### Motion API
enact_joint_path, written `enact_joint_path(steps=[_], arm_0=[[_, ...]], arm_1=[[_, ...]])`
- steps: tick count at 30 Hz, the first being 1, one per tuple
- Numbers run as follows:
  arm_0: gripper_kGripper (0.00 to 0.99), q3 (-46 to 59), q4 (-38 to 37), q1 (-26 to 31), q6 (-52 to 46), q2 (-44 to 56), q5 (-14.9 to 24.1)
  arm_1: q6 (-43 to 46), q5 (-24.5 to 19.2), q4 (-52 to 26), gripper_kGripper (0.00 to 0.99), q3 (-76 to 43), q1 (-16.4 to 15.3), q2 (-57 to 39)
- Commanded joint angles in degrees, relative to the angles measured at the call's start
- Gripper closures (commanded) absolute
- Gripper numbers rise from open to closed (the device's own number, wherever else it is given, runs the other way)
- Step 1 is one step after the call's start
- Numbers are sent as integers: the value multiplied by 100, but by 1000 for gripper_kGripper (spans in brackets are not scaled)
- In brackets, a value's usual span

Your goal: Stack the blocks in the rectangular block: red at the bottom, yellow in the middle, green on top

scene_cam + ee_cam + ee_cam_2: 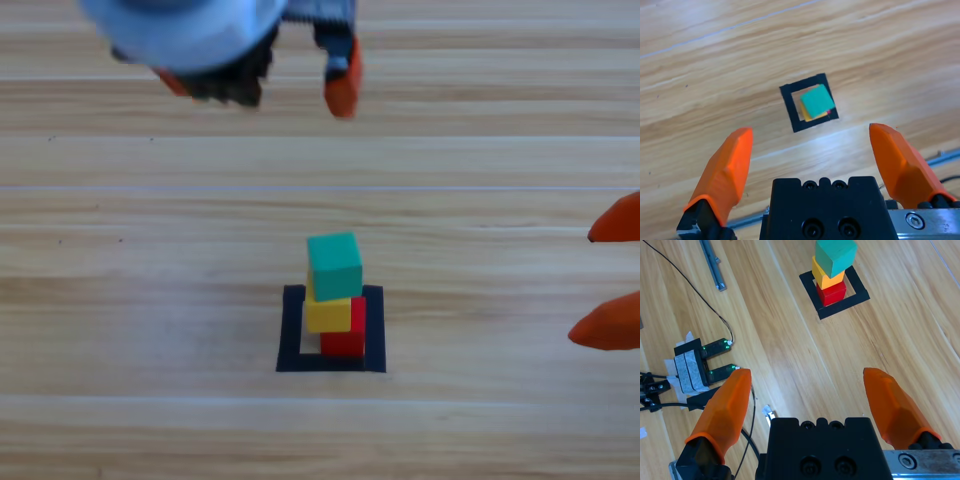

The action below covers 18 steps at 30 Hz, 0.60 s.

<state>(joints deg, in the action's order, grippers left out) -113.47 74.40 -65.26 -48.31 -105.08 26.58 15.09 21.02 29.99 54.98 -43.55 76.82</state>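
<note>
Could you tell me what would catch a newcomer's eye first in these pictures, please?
The eye goes first to the three-cube tower: green on yellow on red, standing a little staggered inside the black tape square at mid-table. Next come the orange jaws: the left tool open, high above the stack near the top edge, and the right tool open at the right edge, both empty.

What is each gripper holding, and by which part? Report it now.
Nothing is held. The left gripper and right gripper both have open, empty jaws, away from the stacked cubes: small teal-green cube topmost.
</note>
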Motion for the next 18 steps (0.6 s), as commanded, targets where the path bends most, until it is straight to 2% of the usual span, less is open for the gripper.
enact_joint_path(steps=[1,5,8,18], arm_0=[[0,2013,-1463,-839,630,1060,84],[0,2795,-1736,-1068,709,1587,110],[0,3507,-2228,-1076,876,2150,101],[0,3911,-2492,-1076,946,2466,198]], arm_1=[[-33,-19,60,8,66,128,404],[-24,-19,60,8,57,128,475],[-24,-19,60,8,48,128,475],[-24,-19,60,8,48,128,501]])
